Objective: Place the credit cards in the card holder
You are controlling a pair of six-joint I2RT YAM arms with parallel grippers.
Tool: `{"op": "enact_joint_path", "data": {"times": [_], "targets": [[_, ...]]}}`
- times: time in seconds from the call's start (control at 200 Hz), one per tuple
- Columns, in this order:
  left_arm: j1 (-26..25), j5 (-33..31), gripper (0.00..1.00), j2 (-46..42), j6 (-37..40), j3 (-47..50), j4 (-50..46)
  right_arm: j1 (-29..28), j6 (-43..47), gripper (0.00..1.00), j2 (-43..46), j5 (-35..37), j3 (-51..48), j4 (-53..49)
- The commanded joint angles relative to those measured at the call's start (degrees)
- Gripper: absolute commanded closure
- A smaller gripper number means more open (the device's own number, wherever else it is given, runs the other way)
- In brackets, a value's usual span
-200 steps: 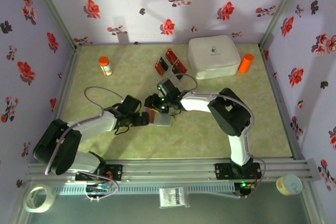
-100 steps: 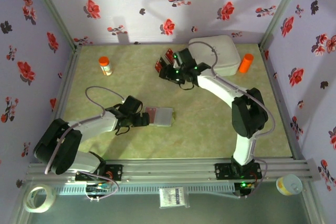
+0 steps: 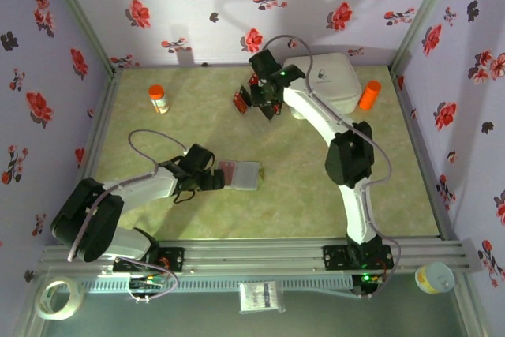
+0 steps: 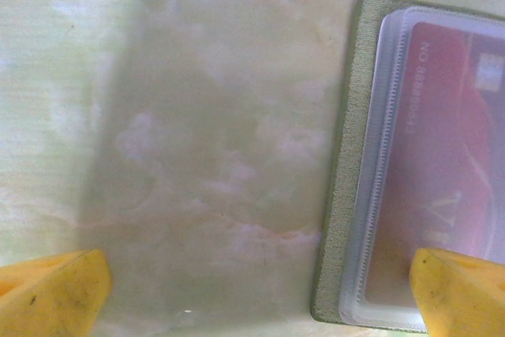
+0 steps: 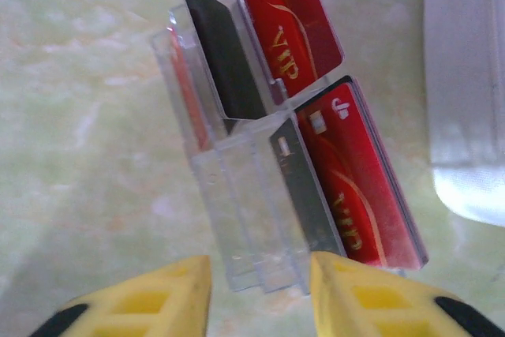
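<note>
Right wrist view: red credit cards (image 5: 293, 25) marked VIP stand tilted in the slots of a clear plastic stand (image 5: 237, 226), across the upper and right parts of the frame. They look thin, stiff, light and glossy, so likely to slip. The best hold is probably a pinch across both faces at a top edge that rises free of its slot. The right hand (image 5: 260, 293) hovers at the bottom of the frame, its yellow fingers apart with nothing between them, close to the stand's near end.

In the top external view the stand sits at upper centre of the surface (image 3: 284, 203), beside a white box (image 3: 323, 84). The card holder (image 3: 241, 174) lies open at centre, with one of the credit cards already under its clear sleeve. The left hand (image 3: 215, 181) sits at its left edge, fingers spread wide.

A second ago the right hand was at the card holder; it has since swung up to the stand. The left hand has not moved.
</note>
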State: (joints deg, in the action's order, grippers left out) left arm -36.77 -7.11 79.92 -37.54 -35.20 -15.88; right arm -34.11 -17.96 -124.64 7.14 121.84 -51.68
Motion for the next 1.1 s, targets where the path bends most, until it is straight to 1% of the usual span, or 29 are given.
{"op": "enact_joint_path", "data": {"times": [0.0,0.075,0.305,0.435,0.9,1.095], "targets": [[0.4,-2.3,0.0,2.6,-1.0,1.9,-1.7,0.3,4.4,0.69,-3.5,6.1,5.7,-8.1],[0.4,-2.2,0.0,2.8,-1.1,1.9,-1.6,0.3,5.2,0.74,-5.7,7.5,8.3,-9.4],[0.4,-2.0,0.0,2.9,-1.0,2.1,-1.5,0.4,6.5,0.76,-9.4,9.8,11.4,-10.7],[0.4,-1.9,0.0,2.9,-1.1,2.3,-1.4,0.5,6.6,0.79,-10.3,9.3,11.9,-10.5],[0.2,-1.8,0.0,2.3,-1.4,2.6,-1.5,0.9,6.3,0.8,-13.4,7.7,13.7,-10.6],[0.2,-1.9,0.0,2.7,-1.7,2.7,-1.2,1.2,6.2,0.85,-13.4,6.8,14.0,-10.4]]}}
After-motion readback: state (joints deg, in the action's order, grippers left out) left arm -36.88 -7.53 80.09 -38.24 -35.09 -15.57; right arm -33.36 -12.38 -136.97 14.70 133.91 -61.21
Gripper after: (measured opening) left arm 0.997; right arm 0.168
